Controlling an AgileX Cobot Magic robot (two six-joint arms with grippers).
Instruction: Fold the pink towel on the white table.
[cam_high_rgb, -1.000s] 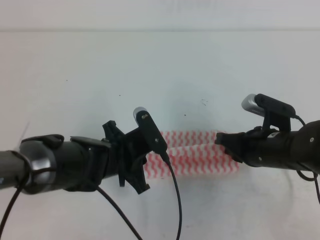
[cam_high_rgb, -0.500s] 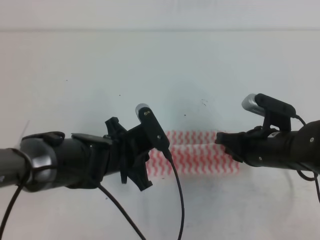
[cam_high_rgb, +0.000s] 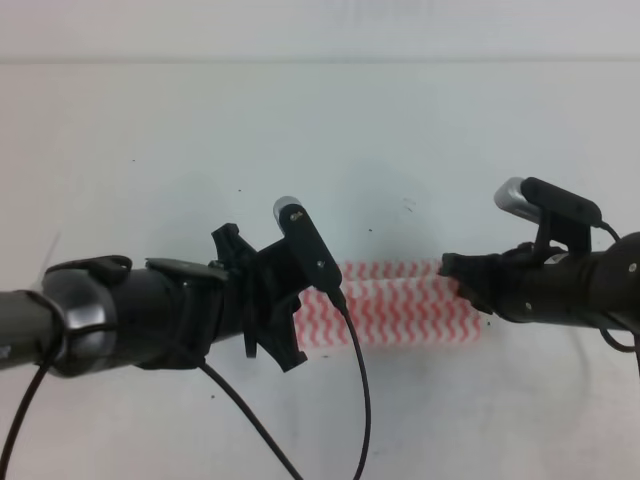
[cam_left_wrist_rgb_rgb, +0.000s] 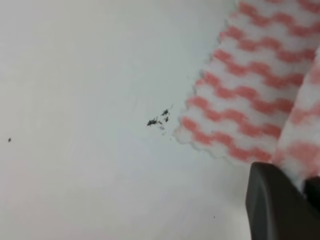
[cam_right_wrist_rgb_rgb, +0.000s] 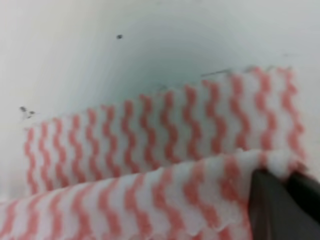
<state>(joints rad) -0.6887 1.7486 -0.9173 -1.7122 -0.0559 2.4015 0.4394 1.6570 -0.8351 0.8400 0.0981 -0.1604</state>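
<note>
1. Towel (cam_high_rgb: 405, 312) lies on the surface (cam_high_rgb: 320, 130) between both grippers; its raised near edge has crept farther from the arms over the last second, so the fold looks underway.
2. Left gripper (cam_left_wrist_rgb_rgb: 292, 197) and right gripper (cam_right_wrist_rgb_rgb: 285, 192) each pinch that edge.
3. Its long axis runs gripper to gripper.
</note>
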